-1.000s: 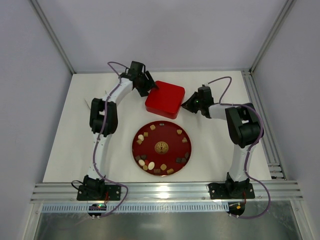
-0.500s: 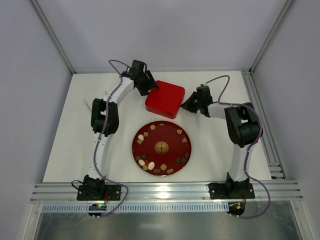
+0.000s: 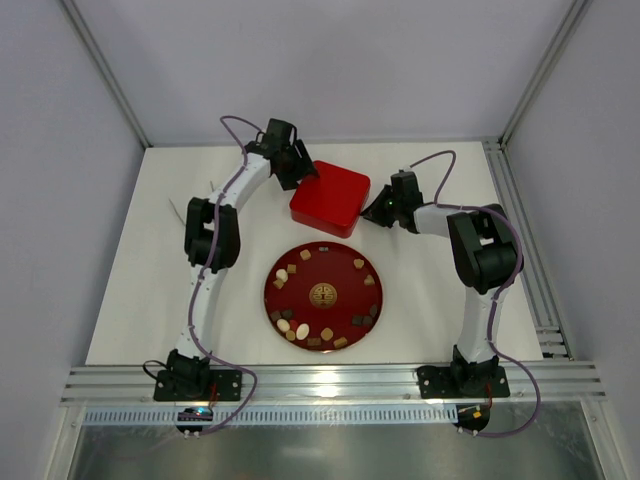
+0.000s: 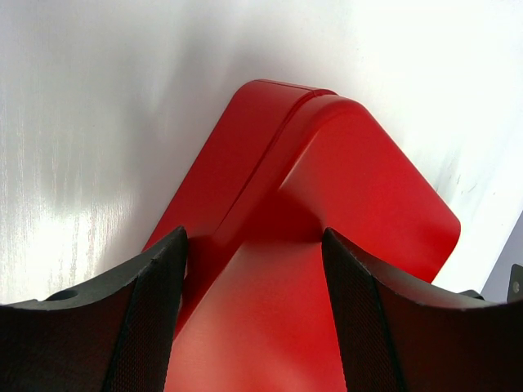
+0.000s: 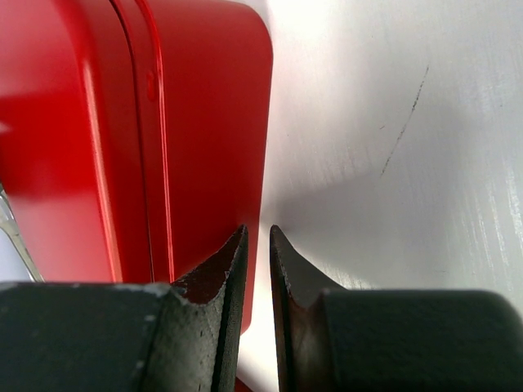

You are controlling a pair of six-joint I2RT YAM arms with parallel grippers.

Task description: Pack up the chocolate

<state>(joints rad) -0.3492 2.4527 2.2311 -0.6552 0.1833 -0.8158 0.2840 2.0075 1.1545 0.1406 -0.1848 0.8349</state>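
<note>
Top external: left tool (image 3: 303, 176) spread wide astride red box (image 3: 332, 197); right tool (image 3: 373, 212) closed, empty.

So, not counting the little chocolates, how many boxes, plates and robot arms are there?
Red box: 1
Red plate: 1
Robot arms: 2 (left arm, right arm)
Total: 4

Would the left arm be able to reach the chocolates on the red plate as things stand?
Probably yes: the chocolates lie uncovered on the red plate, and nothing stands between them and the left gripper. Its open jaws now straddle a corner of the closed red box.
</note>
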